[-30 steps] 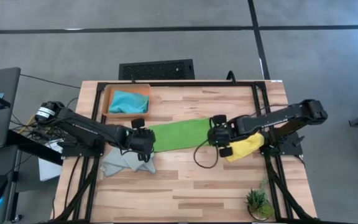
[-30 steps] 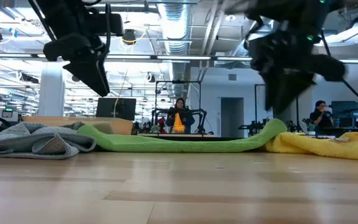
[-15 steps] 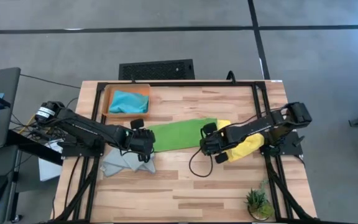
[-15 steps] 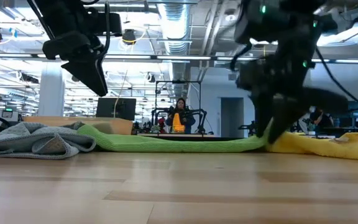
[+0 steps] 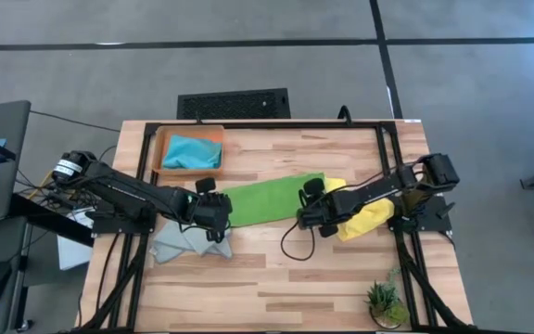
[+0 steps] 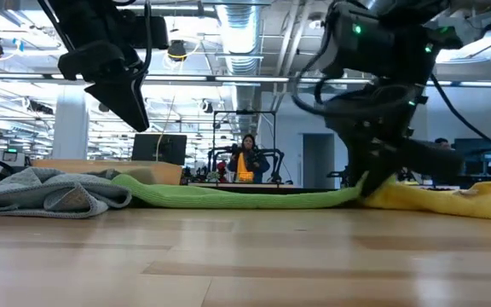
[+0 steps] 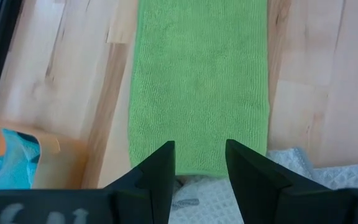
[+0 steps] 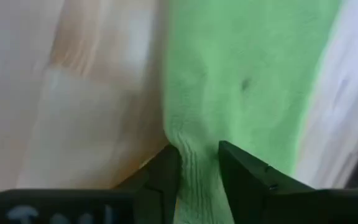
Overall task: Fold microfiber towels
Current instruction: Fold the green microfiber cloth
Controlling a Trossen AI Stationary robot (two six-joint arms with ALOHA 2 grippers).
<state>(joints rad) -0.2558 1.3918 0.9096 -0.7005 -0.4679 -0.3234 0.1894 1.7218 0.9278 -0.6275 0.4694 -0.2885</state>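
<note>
My right gripper [image 5: 306, 209] pinches the right end of the lime green towel [image 5: 267, 199], a flat folded strip at mid-frame, while my left gripper [image 5: 213, 210] hovers open above its left end.

1. A robotics lab in an open industrial hall: bare ceiling ducts [image 6: 244, 34] and strip lights run overhead.
2. A person [image 6: 247, 159] stands far back among metal rigs.
3. The wooden counter [image 5: 276, 278] sits in a black frame on grey floor [image 5: 248, 56].
</note>
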